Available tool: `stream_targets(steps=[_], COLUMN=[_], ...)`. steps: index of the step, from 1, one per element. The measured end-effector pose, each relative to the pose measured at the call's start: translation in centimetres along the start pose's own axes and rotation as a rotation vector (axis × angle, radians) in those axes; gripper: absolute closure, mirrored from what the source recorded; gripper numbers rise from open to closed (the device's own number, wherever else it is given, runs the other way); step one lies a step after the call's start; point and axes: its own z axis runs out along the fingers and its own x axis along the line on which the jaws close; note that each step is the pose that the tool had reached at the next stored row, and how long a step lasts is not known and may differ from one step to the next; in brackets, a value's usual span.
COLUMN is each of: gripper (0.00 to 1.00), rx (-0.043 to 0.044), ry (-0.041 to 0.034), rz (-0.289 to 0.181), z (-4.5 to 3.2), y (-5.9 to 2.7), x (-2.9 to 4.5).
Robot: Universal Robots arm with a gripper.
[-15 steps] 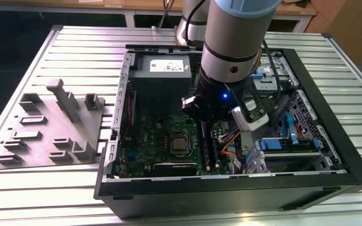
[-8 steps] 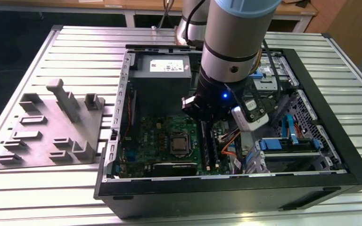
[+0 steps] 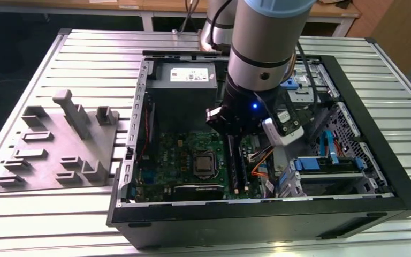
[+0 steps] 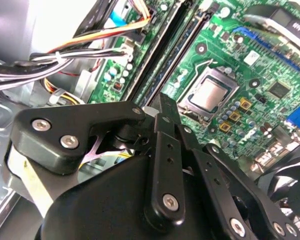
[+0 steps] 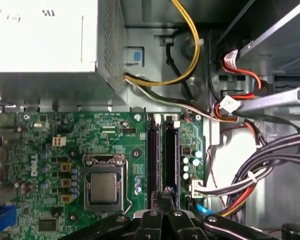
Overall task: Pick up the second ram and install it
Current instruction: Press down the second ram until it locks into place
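Observation:
Two long dark sticks stand side by side in the motherboard's memory slots. I take the second ram (image 5: pixel 170 155) to be the one in line with my fingertips. It also shows as a dark strip (image 3: pixel 236 171) under the arm in the exterior view, and in the second wrist view (image 4: pixel 177 60). My gripper (image 5: pixel 163 192) is shut, with nothing seen between its fingers (image 4: pixel 166 150). Its tip is over that stick; I cannot tell if it touches. In the exterior view the gripper (image 3: pixel 235 140) hangs low inside the open computer case (image 3: pixel 377 134).
The processor in its socket (image 5: pixel 104 187) lies beside the slots. The grey power-supply box (image 5: pixel 45 40) sits beyond them, and cable bundles (image 5: pixel 250 180) crowd the other side. A grey fixture block (image 3: pixel 62 144) with an upright post stands on the table at the exterior view's left.

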Motion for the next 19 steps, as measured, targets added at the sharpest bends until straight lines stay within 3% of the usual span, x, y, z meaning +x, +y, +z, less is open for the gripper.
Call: stream_targets(steps=[6,13,19], gripper=[0.90,0.90,0.90], rx=[-0.0114,-0.0117,-0.0120], ry=[0.0001,0.0004,0.0004], rz=[0.000,-0.003,-0.004], z=[0.23,0.64,1.03], y=[0.54,0.70,2.28], x=[0.00,-0.46,-0.38])
